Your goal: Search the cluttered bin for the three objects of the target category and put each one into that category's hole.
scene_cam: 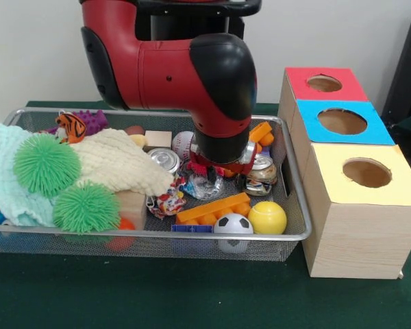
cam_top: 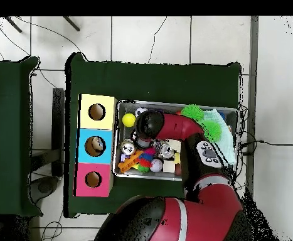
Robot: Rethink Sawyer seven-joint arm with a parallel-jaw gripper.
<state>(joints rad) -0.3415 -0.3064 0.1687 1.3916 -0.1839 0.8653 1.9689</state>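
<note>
Gripper is buried down in the clutter of the silver wire-mesh bin, roughly mid-bin toward its right half in the front view, and honestly I can't tell how its tips stand because the fat red and black arm blocks them from both cameras. Right under it sits a crinkly wrapper-looking bundle and a shiny metal can standing upright. Along the bin's front edge there's a small black and white soccer ball, with a yellow ball just beside it near the front right corner, and an orange plastic block with studs just behind those. A white baseball peeks out nearer the back edge beside the arm. Left half of the bin is mostly soft stuff: a cream knitted cloth, a pale mint cloth, and two green spiky rubber balls resting on top of them, plus a striped orange tiger toy and a purple knobbly toy at the back left corner. Just beside the bin's right edge stands the wooden sorting box with three round holes, its tops red, blue and yellow from back to front. Everything rests on a dark green table.
</note>
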